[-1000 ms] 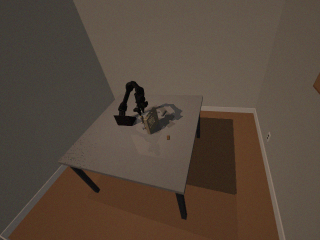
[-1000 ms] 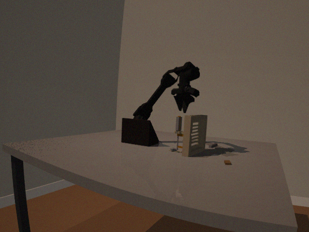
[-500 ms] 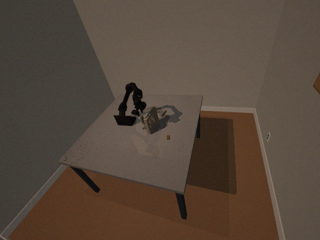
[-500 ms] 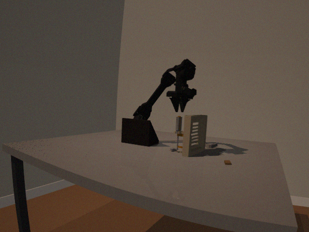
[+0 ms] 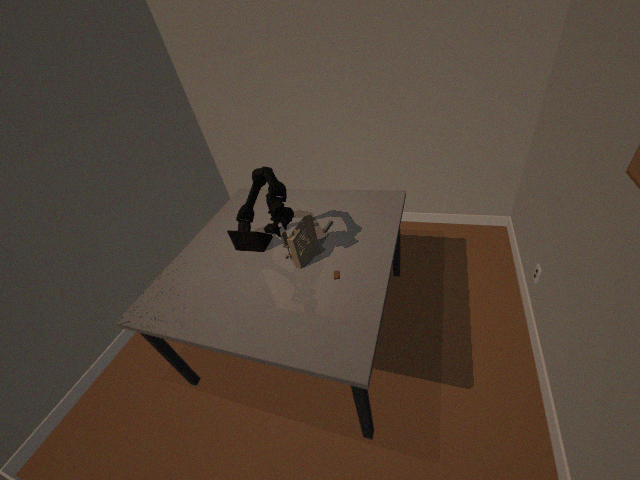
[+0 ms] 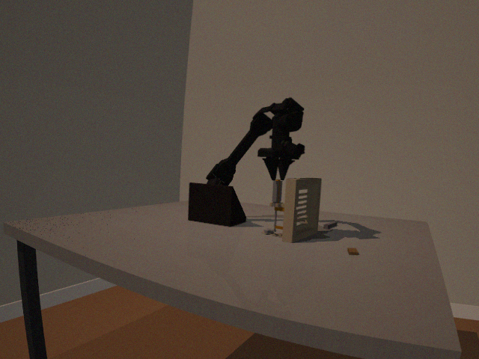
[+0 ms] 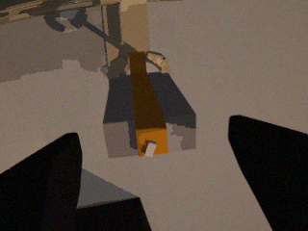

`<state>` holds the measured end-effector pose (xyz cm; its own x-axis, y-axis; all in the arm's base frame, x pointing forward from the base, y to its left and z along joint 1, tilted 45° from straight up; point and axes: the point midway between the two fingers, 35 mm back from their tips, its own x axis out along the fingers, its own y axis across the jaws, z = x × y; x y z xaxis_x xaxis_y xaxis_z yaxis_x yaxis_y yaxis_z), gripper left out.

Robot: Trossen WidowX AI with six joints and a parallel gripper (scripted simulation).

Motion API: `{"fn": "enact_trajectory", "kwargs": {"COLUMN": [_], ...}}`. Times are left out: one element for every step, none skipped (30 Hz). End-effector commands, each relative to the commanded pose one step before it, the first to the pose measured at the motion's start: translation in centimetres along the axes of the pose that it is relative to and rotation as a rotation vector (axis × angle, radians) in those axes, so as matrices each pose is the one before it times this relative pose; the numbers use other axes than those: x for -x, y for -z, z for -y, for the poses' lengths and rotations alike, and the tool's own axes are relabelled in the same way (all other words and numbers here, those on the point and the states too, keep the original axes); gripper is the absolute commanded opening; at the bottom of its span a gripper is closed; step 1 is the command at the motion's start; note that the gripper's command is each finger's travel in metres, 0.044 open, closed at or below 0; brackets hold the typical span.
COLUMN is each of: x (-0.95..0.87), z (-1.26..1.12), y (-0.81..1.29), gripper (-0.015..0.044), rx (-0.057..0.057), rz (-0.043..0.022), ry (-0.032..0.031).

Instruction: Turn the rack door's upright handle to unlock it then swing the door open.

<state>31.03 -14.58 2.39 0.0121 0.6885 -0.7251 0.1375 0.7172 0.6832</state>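
The pale rack stands upright on the table, its slotted side facing away from the arm. Its upright handle, grey with an orange strip down the middle, stands out on the arm's side. My gripper points down at the handle's top. It is open. In the wrist view the handle lies between the two fingers, with a gap on each side. In the exterior view the fingertips are level with the handle's top. Contact and the door's exact angle cannot be told.
A small orange block lies on the table in front of the rack's slotted side. A grey bar lies behind the rack. A small grey piece lies near the handle's foot. The arm's dark base stands left.
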Motion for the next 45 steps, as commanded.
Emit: {"fn": "enact_trajectory", "kwargs": {"x": [-0.756,-0.163,-0.164,-0.164,-0.163,-0.163,-0.163,-0.163,-0.163,-0.163,-0.163,-0.163,-0.163,-0.163,-0.163,-0.163,-0.163,-0.162,-0.162,-0.162,-0.162,-0.162,-0.162,-0.162,-0.131,-0.079,-0.026,0.000,0.000,0.000,0.000,0.000,0.000,0.000,0.000,0.000,0.000,0.000,0.000,0.000,0.000,0.000,0.000,0.000,0.000], "z": [-0.064,0.000,-0.001,-0.001,-0.002,-0.002,-0.002,-0.003,-0.003,-0.003,-0.004,-0.004,-0.005,-0.005,-0.005,-0.006,-0.006,-0.006,-0.007,-0.007,-0.007,-0.008,-0.008,-0.008,-0.007,-0.004,-0.001,0.000,0.000,0.000,0.000,0.000,0.000,0.000,0.000,0.000,0.000,0.000,0.000,0.000,0.000,0.000,0.000,0.000,0.000], "y": [-0.070,-0.003,-0.002,-0.001,0.000,0.001,0.002,0.003,0.004,0.005,0.006,0.007,0.008,0.009,0.010,0.011,0.012,0.013,0.014,0.015,0.016,0.017,0.018,0.019,0.016,0.010,0.003,0.000,0.000,0.000,0.000,0.000,0.000,0.000,0.000,0.000,0.000,0.000,0.000,0.000,0.000,0.000,0.000,0.000,0.000], "gripper": [0.0286,0.0286,0.0286,0.0286,0.0286,0.0286,0.0286,0.0286,0.0286,0.0286,0.0286,0.0286,0.0286,0.0286,0.0286,0.0286,0.0286,0.0286,0.0286,0.0286,0.0286,0.0286,0.0286,0.0286,0.0286,0.0286,0.0286,0.0260,0.0234,0.0207,0.0181,0.0155,0.0129,0.0102,0.0096,0.0089,0.0082,0.0076,0.0069,0.0062,0.0056,0.0049,0.0042,0.0036,0.0029], "rx": [-0.0029,0.0000,0.0000,0.0000,0.0000,0.0000,0.0000,0.0000,0.0000,0.0000,0.0000,0.0000,0.0000,0.0000,0.0000,0.0000,0.0000,0.0000,0.0000,0.0000,0.0000,0.0000,0.0000,0.0000,0.0000,0.0000,0.0000,0.0000,0.0000,0.0000,0.0000,0.0000,0.0000,0.0000,0.0000,0.0000,0.0000,0.0000,0.0000,0.0000,0.0000,0.0000,0.0000,0.0000,0.0000], "rz": [0.00381,0.00003,0.00002,0.00002,0.00002,0.00002,0.00002,0.00001,0.00001,0.00001,0.00001,0.00001,0.00000,0.00000,0.00000,0.00000,-0.00001,-0.00001,-0.00001,-0.00001,-0.00001,-0.00002,-0.00002,-0.00002,-0.00002,-0.00001,0.00000,0.00000,0.00000,0.00000,0.00000,0.00000,0.00000,0.00000,0.00000,0.00000,0.00000,0.00000,0.00000,0.00000,0.00000,0.00000,0.00000,0.00000,0.00000], "ry": [-0.00412,-0.00004,-0.00004,-0.00005,-0.00005,-0.00006,-0.00006,-0.00007,-0.00007,-0.00008,-0.00008,-0.00009,-0.00009,-0.00010,-0.00010,-0.00011,-0.00011,-0.00011,-0.00012,-0.00012,-0.00013,-0.00013,-0.00014,-0.00014,-0.00012,-0.00007,-0.00002,0.00000,0.00000,0.00000,0.00000,0.00000,0.00000,0.00000,0.00000,0.00000,0.00000,0.00000,0.00000,0.00000,0.00000,0.00000,0.00000,0.00000,0.00000]}}
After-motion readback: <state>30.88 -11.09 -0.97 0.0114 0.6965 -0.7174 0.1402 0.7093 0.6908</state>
